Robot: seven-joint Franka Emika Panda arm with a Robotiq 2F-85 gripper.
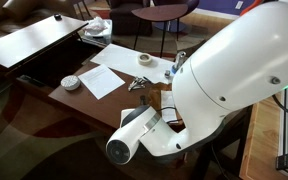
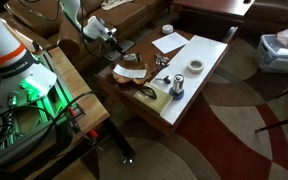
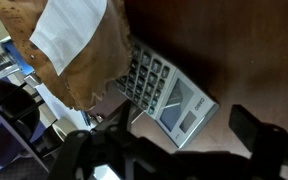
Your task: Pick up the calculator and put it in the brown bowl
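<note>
In the wrist view the grey calculator lies flat on the dark brown table, its display toward the lower right. Its keypad end sits against or slightly under the rim of the brown bowl, which holds a white paper piece. My gripper is open and empty above the calculator; its dark fingers show at lower left and right. In an exterior view the gripper hovers by the bowl at the table's end. In an exterior view the arm hides the calculator and part of the bowl.
White paper sheets, a small white round dish, a tape roll and a small bottle sit on the table. A green-lit equipment stand is beside the robot base.
</note>
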